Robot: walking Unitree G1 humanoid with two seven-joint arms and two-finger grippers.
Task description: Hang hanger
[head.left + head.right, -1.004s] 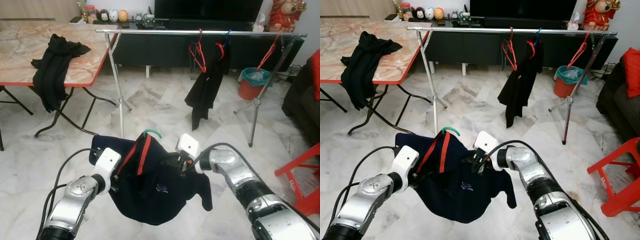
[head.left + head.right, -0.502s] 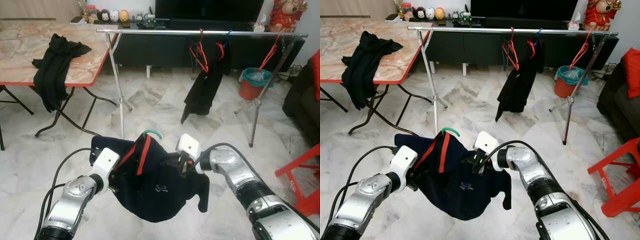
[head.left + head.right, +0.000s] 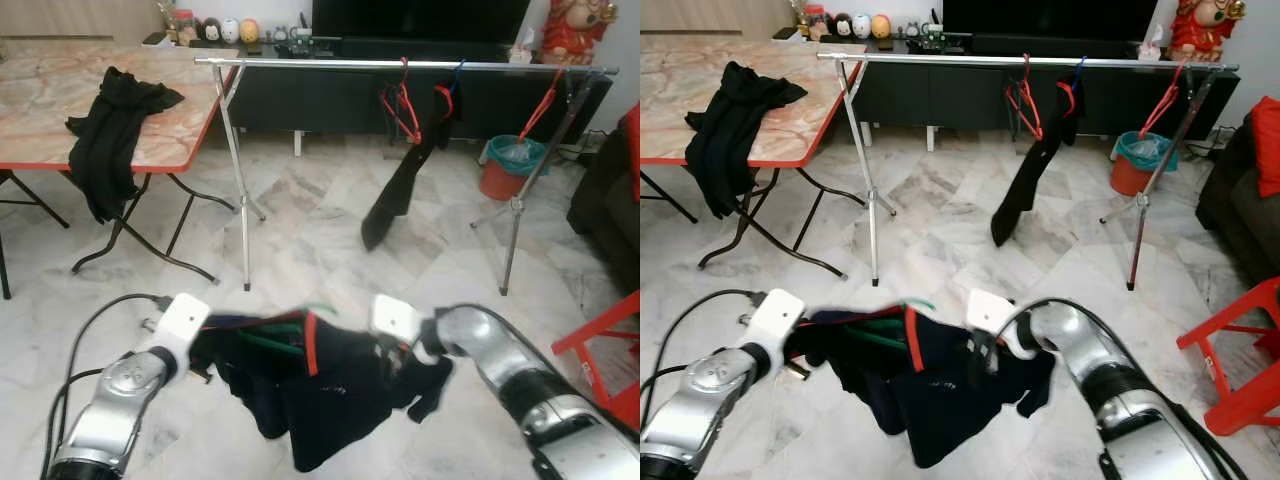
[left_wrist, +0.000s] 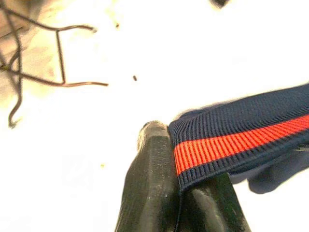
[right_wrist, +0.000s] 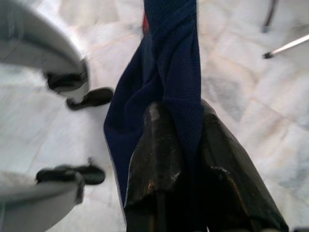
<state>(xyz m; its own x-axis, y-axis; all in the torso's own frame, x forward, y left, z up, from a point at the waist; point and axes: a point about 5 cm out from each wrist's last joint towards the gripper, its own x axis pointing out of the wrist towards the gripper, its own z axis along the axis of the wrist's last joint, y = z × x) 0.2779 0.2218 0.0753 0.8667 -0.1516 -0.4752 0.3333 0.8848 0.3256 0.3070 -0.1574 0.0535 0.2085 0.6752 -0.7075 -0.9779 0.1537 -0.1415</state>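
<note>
Holding a navy shirt (image 3: 320,385) low in the centre of the frame, both claws are pinching it: left claw (image 4: 179,180) is clamped on the red-striped collar, right claw (image 5: 186,137) is nipping a fold. A green hanger (image 3: 275,337) is sitting tilted inside the shirt, hook barely showing. Step in hand looks like working the shirt onto the green hanger. Next move is calling for raising the hanger and getting its hook over the rail, beside the red hangers (image 3: 400,100).
</note>
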